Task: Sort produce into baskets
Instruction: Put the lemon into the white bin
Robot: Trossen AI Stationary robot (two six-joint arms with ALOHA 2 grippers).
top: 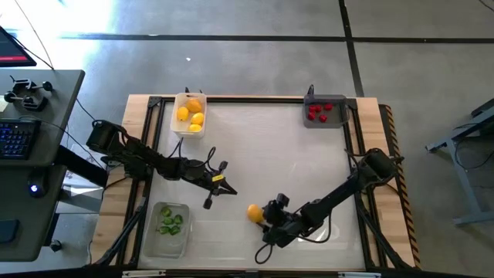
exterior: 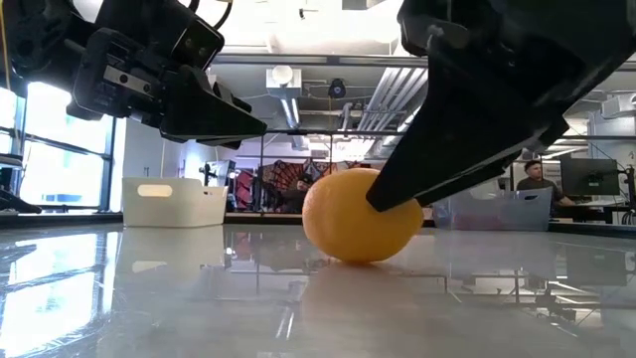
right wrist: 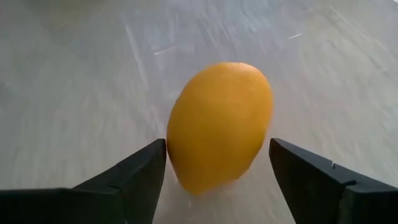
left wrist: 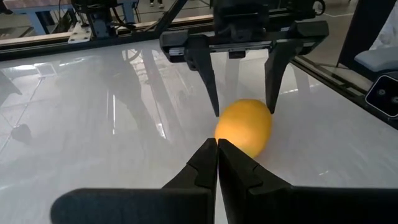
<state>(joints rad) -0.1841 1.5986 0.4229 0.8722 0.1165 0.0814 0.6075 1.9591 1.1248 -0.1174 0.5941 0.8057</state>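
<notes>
An orange-yellow rounded fruit (top: 254,212) rests on its side on the white tabletop near the front middle; it also shows in the low view (exterior: 363,217) and the right wrist view (right wrist: 217,124). My right gripper (right wrist: 217,149) is open, one finger on each side of the fruit, coming from the table's right. My left gripper (top: 234,193) is shut and empty, above the table just to the fruit's left, pointing at the fruit (left wrist: 244,127). My right gripper's two fingers (right wrist: 146,165) stand on either side of the fruit's middle, slanting down from the table's right. I cannot tell whether either finger touches it. The fruit lies on the table.
A white tray (top: 176,116) with yellow and orange fruit stands at the far left. A dark grey tray (top: 307,116) with red berries stands at the far right. A clear tray (top: 166,245) with green pieces stands at the near left. A wooden frame edges the table.
</notes>
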